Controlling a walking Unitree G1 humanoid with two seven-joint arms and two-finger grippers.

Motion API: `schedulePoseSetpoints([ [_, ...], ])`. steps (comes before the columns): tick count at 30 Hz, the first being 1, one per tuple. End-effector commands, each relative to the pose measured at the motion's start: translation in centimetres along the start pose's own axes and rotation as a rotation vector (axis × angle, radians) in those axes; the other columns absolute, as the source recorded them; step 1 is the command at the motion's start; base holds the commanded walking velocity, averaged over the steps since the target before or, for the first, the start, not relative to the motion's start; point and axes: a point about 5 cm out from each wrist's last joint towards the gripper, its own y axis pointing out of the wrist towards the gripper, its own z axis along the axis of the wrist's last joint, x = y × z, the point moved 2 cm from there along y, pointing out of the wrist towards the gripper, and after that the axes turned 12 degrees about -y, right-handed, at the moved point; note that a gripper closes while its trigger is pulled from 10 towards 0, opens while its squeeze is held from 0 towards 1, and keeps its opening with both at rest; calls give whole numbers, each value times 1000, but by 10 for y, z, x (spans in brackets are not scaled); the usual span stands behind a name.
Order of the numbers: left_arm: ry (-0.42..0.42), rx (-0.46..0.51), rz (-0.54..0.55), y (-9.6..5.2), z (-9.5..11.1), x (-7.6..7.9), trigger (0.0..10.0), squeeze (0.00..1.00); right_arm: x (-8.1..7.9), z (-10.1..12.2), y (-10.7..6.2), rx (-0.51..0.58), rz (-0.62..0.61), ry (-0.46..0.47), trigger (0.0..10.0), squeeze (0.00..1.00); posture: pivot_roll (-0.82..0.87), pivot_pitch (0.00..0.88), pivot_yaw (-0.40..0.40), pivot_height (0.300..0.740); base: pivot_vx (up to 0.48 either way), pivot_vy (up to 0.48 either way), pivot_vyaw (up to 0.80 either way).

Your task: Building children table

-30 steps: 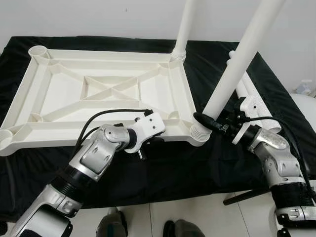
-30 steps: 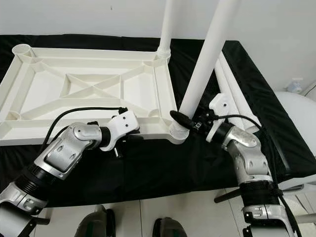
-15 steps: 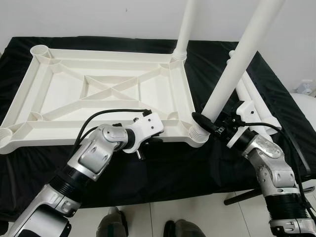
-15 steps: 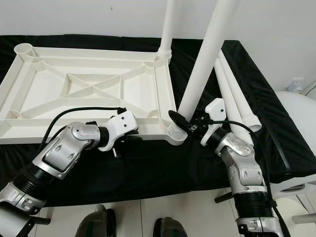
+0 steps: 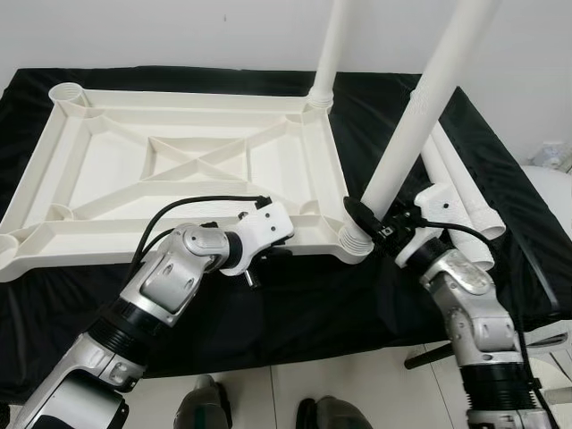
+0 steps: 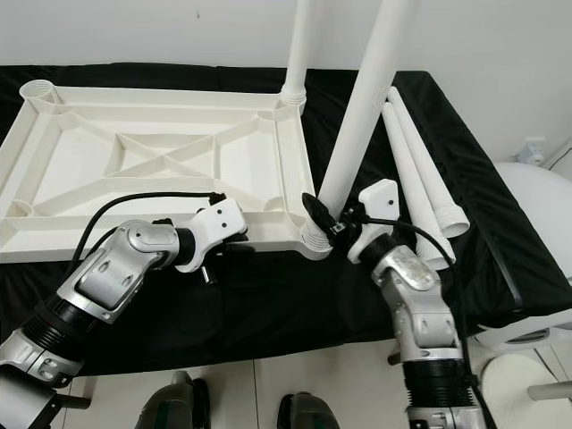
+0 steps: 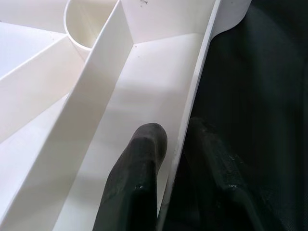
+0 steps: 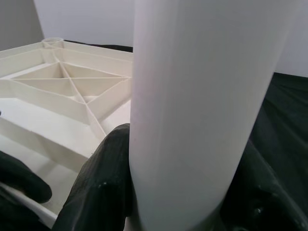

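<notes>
White tabletop [image 5: 192, 165] lies upside down; two legs [image 5: 407, 143] stand upright.

A black cloth [image 5: 313, 304] covers the work surface before a white wall [image 5: 179, 31].

I see the upturned tabletop [image 5: 179, 161] in cream-white plastic, its crossed ribs the same plain shade. The two standing legs [image 5: 420, 116] and the two spare legs [image 6: 420, 192] lying alongside are matte white, unpatterned. Beneath everything lies a flat black cloth [image 5: 295, 304]. My arms [image 5: 170, 281] are brushed silver with white wrist housings and black cables; the left pincer [image 7: 163, 183] and right pincer [image 8: 183, 192] have black fingers. The floor [image 5: 375, 389] is pale tile.
</notes>
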Motion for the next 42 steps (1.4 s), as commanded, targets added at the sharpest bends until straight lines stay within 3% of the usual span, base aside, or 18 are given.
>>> schedulePoseSetpoints([
  [1,62,89,-8,3,27,7,10000,0,-21,-9,6,-43,42,32,10000,0,15,103,-32,740,0,0,0],
  [11,66,90,-8,2,28,8,10000,0,-25,-10,10,-74,-34,41,10000,0,18,100,-33,740,0,0,0],
  [28,73,93,-16,2,29,10,10000,0,-34,-12,19,-141,-277,55,10000,0,21,91,-36,740,0,0,0],
  [35,75,93,-19,2,29,11,10000,0,-34,-11,19,-149,-296,55,10000,0,21,91,-34,740,0,0,0],
  [42,74,92,-21,2,29,12,10000,0,-32,-2,16,-81,-218,-45,10000,0,15,98,-34,740,0,0,0],
])
